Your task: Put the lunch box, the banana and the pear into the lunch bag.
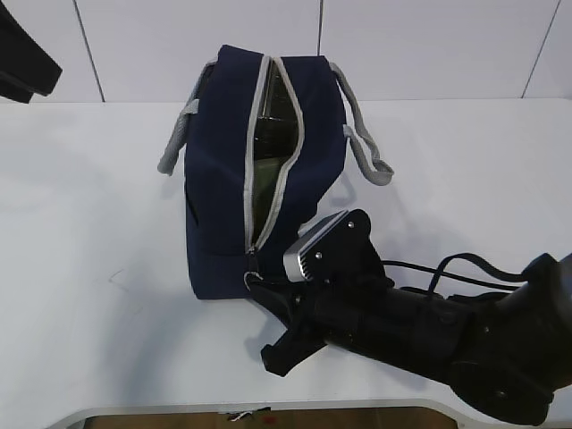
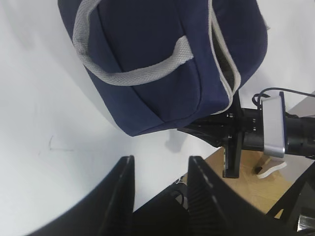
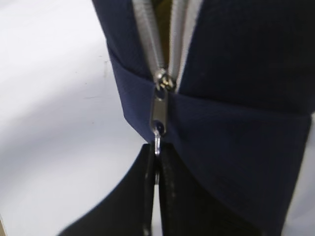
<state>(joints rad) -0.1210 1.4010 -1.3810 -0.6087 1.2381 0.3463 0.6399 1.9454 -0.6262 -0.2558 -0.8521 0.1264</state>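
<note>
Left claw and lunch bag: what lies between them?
Only bare white table lies between the open left claw and the lunch bag; the left wrist view shows it.

Black arm (image 1: 429,335), silver wrist camera (image 1: 315,247), black cables (image 1: 447,268)

place: robot lab or test bench | evidence: plain white desk (image 1: 107,268), white panelled wall (image 1: 402,45) behind, black robot arm (image 1: 429,335) with cabling

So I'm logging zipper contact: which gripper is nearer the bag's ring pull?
Right. The right gripper is pinched on the ring pull; the left gripper hangs clear of the lunch bag.
</note>
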